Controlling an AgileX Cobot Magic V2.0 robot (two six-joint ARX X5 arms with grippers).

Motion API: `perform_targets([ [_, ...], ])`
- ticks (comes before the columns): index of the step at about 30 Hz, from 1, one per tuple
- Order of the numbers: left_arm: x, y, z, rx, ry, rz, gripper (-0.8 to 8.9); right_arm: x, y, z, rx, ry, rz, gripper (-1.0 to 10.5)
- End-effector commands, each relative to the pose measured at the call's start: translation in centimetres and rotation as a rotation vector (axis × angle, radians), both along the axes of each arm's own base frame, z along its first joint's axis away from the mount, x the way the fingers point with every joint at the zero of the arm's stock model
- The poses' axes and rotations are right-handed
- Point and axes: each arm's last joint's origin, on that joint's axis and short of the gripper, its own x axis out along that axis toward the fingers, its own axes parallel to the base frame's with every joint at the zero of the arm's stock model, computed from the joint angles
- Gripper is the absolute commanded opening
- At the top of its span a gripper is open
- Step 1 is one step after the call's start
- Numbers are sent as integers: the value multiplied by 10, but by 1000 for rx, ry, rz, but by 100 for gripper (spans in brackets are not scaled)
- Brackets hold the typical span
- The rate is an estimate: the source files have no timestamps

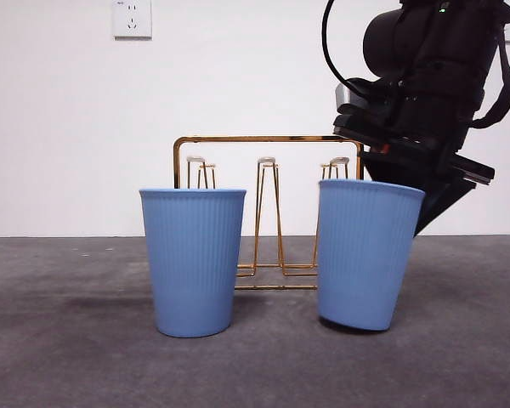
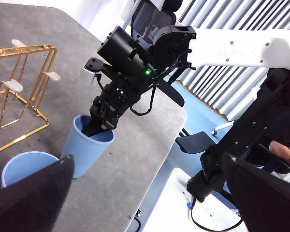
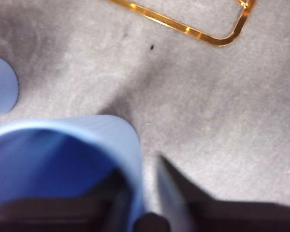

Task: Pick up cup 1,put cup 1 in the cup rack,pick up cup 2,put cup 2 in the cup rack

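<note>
Black jaws of the right gripper (image 3: 144,203) pinch the rim wall of the tilted blue cup (image 1: 367,255), one jaw inside and one outside; its base rests on the grey table (image 1: 68,357). Behind, between both cups, stands the gold wire cup rack (image 1: 268,212). Well apart, the other blue cup (image 1: 193,259) stands upright. Left gripper (image 2: 145,193) hangs aloft, jaws spread.
</note>
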Motion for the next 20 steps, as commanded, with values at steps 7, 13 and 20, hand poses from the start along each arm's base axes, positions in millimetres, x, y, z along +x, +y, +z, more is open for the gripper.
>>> perform_targets([
  [7, 2, -6, 12, -90, -38, -111, 629, -10, -4, 28, 41, -92, 16, -12],
  [13, 8, -9, 36, -199, -121, -144, 629, -44, -21, 93, 164, -298, 8, -12],
  [20, 11, -15, 70, -385, -230, -163, 629, -104, -44, 192, 467, -598, 62, -12],
])
